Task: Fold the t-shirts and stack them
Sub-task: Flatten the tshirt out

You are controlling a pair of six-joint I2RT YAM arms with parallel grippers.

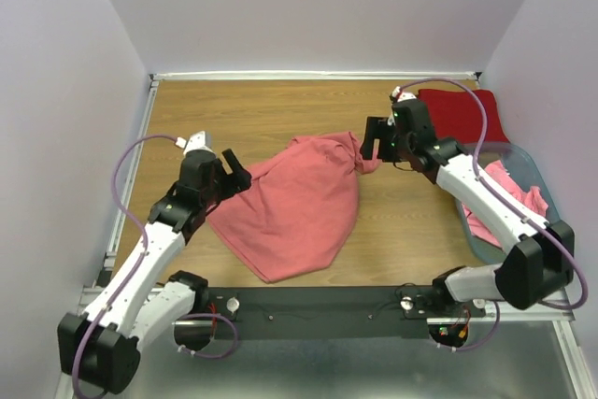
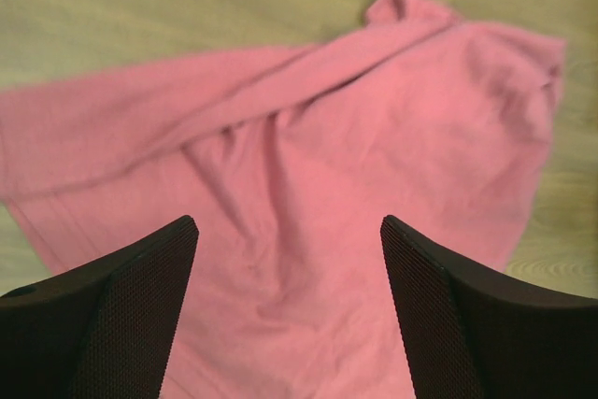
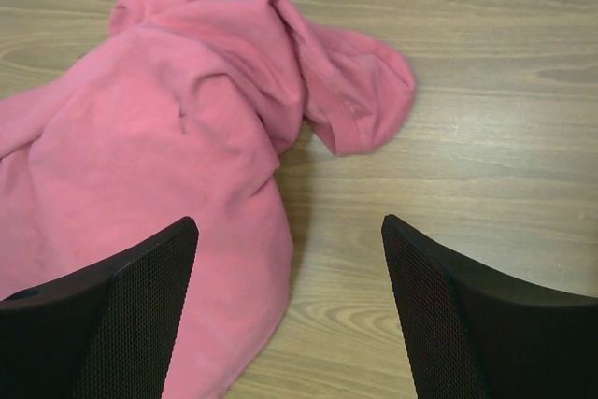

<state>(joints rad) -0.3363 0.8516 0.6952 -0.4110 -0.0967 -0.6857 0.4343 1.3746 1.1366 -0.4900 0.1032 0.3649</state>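
Observation:
A crumpled salmon-pink t-shirt (image 1: pixel 294 203) lies spread on the wooden table (image 1: pixel 252 109) between the two arms. My left gripper (image 1: pixel 234 175) hovers over its left edge, open; in the left wrist view the t-shirt (image 2: pixel 308 137) fills the space under the gripper (image 2: pixel 290 226) and nothing is pinched. My right gripper (image 1: pixel 377 142) stands open at the t-shirt's far right corner. In the right wrist view the gripper (image 3: pixel 290 226) is over bare wood beside the cloth (image 3: pixel 159 147), whose sleeve (image 3: pixel 360 91) lies ahead. A deep red t-shirt (image 1: pixel 462 114) lies at the back right.
A grey-blue basket (image 1: pixel 545 179) sits at the right edge under the right arm, with more pink cloth (image 1: pixel 509 195) in it. White walls close in the table on three sides. A black rail (image 1: pixel 318 306) runs along the near edge.

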